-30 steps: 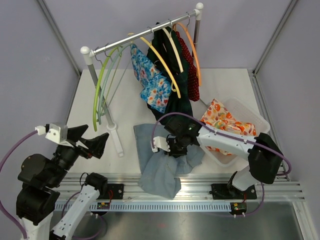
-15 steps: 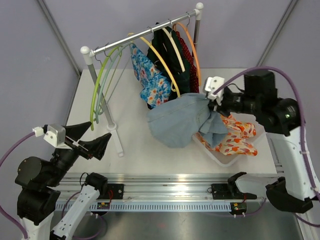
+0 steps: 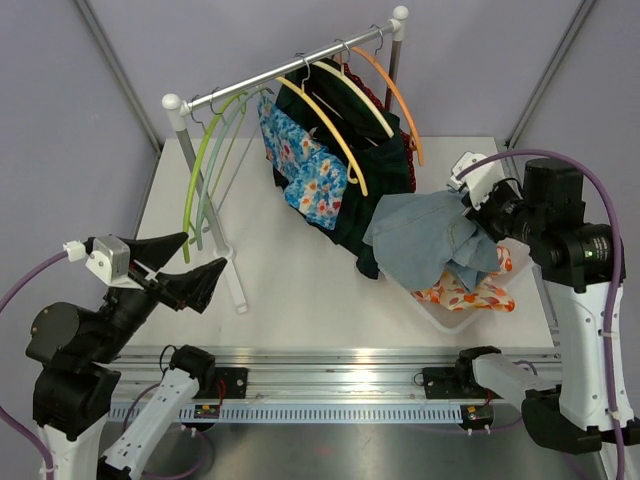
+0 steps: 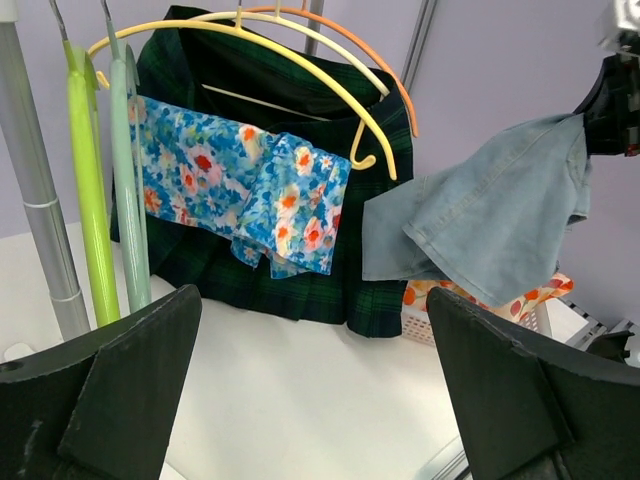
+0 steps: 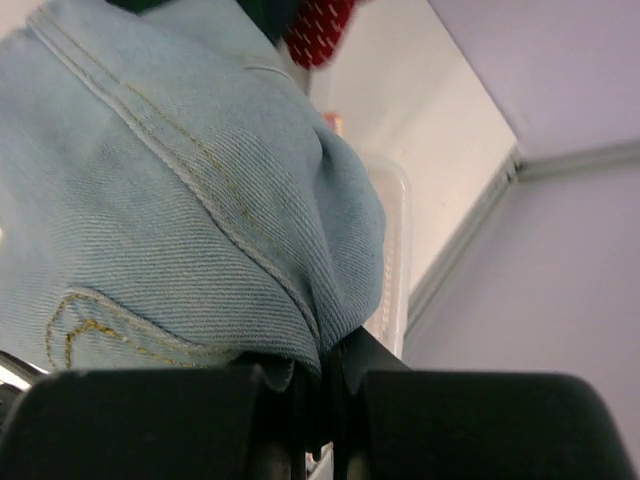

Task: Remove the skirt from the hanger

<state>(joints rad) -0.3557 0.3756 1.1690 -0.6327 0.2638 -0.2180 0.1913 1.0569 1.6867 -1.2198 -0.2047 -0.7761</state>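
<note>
Top view: denim skirt (image 3: 430,235) swings up off the table and over the bin (image 3: 455,318), right gripper (image 3: 478,200) clamped on it (hanger-free, nearly delivered).
Left wrist: left gripper (image 4: 312,295) gapes wide, idle.
Right wrist: fingers (image 5: 150,420) pinch a denim fold.

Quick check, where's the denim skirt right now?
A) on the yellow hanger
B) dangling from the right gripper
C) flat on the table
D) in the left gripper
B: the denim skirt hangs pinched in the right gripper, off the hangers and up in the air.
</note>
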